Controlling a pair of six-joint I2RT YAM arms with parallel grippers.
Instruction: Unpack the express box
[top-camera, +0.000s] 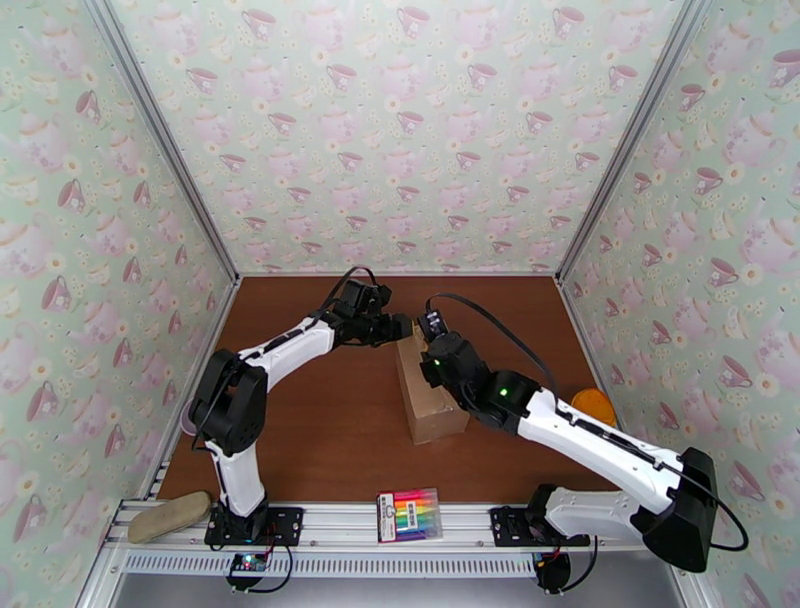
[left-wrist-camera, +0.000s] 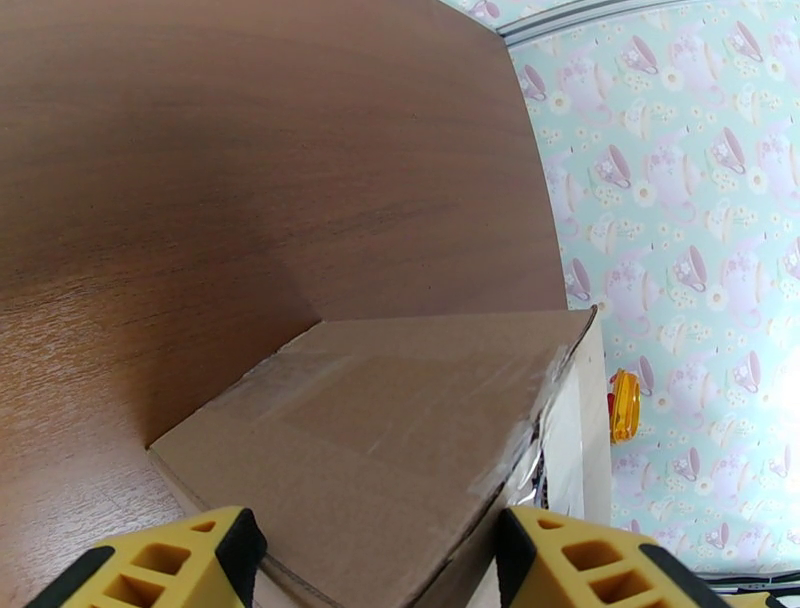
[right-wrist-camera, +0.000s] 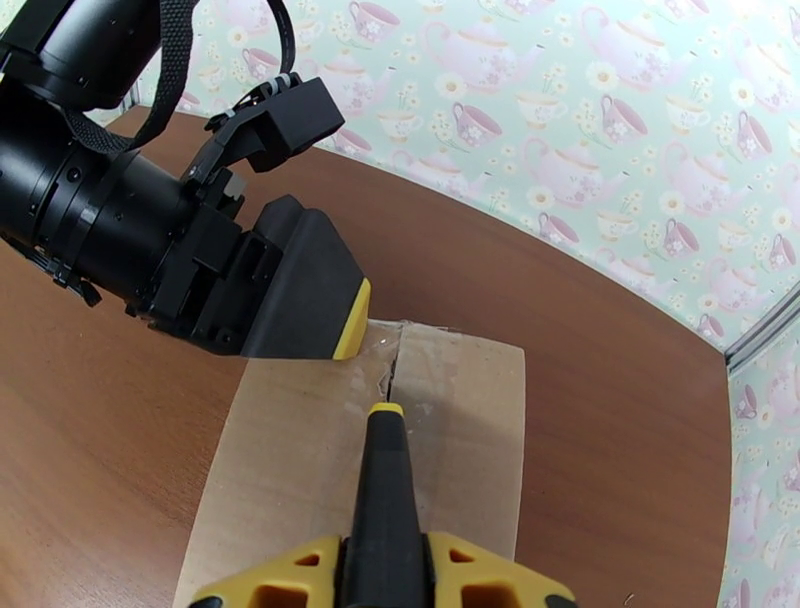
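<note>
R fingers (right-wrist-camera: 455, 568) clamp black tool (right-wrist-camera: 385, 490) on express box (right-wrist-camera: 285, 470) seam; L fingers (top-camera: 398, 328) grip box end.

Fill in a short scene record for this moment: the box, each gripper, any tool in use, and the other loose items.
express box: tan carton, flaps closed, taped seam facing up
black tool: yellow tip at the box's top seam, near its far end
right gripper: shut on the black tool
left gripper: fingers either side of the box's far end, apparently clamping it
marker pack: at the near edge, in front of the box
orange object: right of the box, apart from it
</note>
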